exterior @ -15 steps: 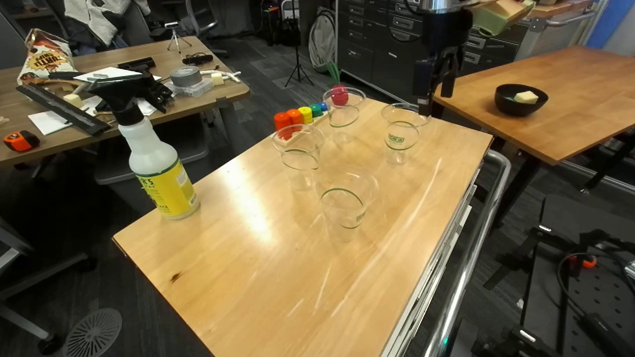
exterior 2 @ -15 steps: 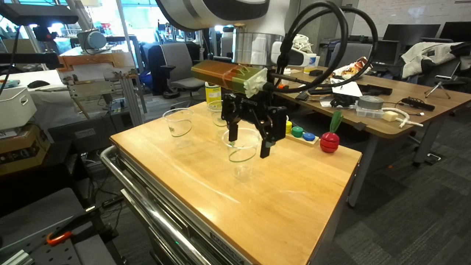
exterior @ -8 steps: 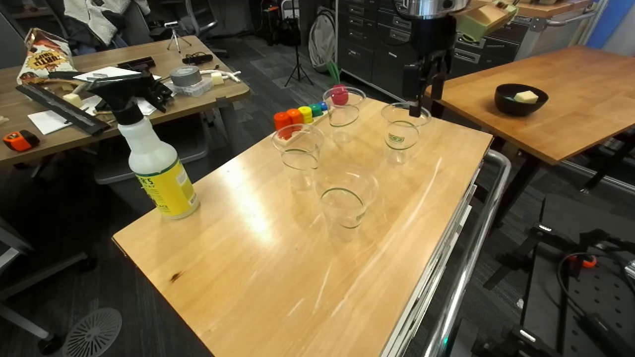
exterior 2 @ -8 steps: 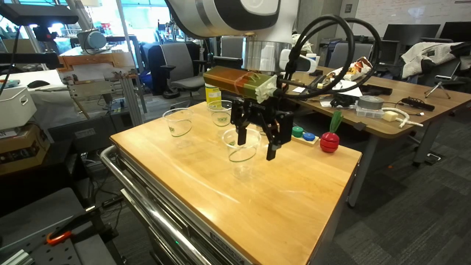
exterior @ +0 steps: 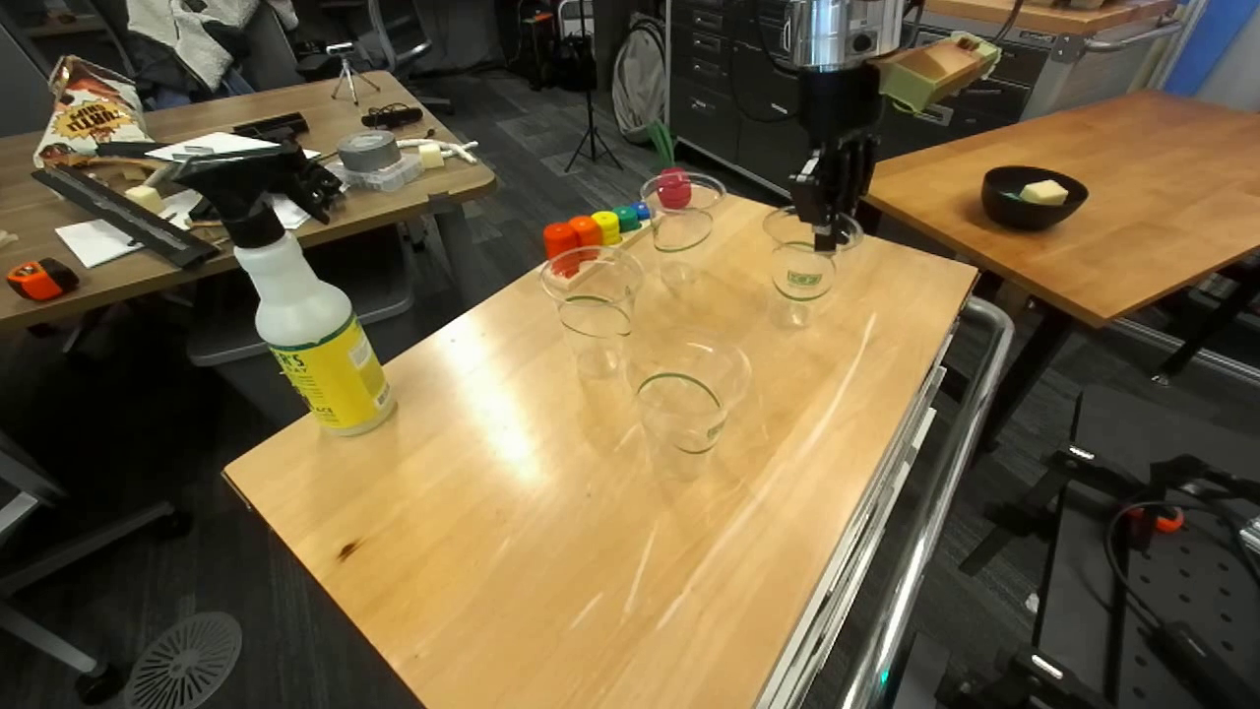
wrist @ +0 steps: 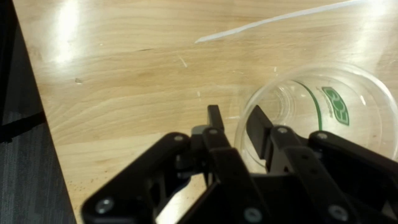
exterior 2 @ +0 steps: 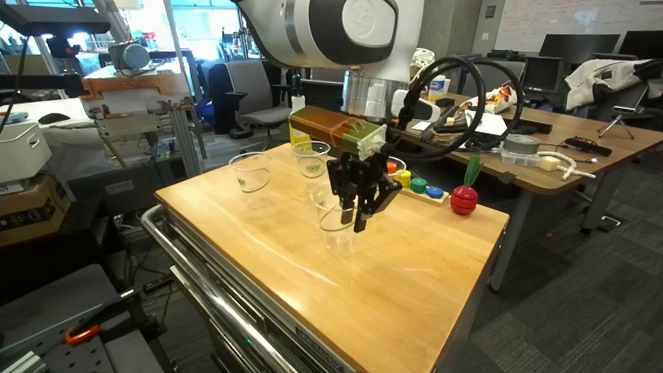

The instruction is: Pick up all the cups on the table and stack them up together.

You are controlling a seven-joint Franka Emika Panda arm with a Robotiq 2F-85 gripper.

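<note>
Shifted cup (exterior: pixel 802 281) upright, mouth up

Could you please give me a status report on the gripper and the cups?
Gripper partly open, astride the wall of one cup. Other three cups upright, unstacked. Nothing visibly blocking the grip.
</note>
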